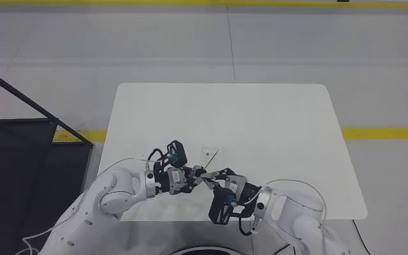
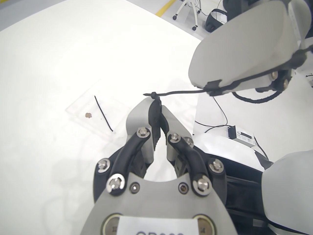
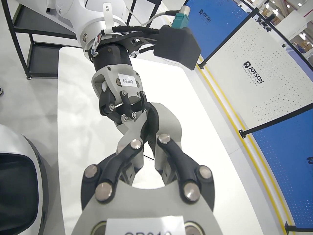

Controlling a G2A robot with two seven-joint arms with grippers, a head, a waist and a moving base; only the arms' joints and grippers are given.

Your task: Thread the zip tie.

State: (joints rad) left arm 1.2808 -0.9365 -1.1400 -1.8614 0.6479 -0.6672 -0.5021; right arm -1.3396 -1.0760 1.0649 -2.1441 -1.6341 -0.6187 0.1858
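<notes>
Left end effector (image 2: 156, 104) clamps the zip tie (image 2: 176, 93) at its head; right end effector (image 2: 211, 89) pinches the strap (stretched level between them), presumably for alignment, above the counter's (image 1: 287, 127) near edge.

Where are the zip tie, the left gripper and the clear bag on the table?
zip tie (image 2: 176, 93), left wrist view, middle of its black strap.
left gripper (image 2: 156, 105), left wrist view, between its fingertips.
clear bag (image 2: 80, 108), left wrist view, bare flat part.

Zip tie (image 2: 176, 93): one end sticking out past the head at left gripper fingertips, other end inside left gripper (image 2: 156, 106); whether threaded, unclear.
</notes>
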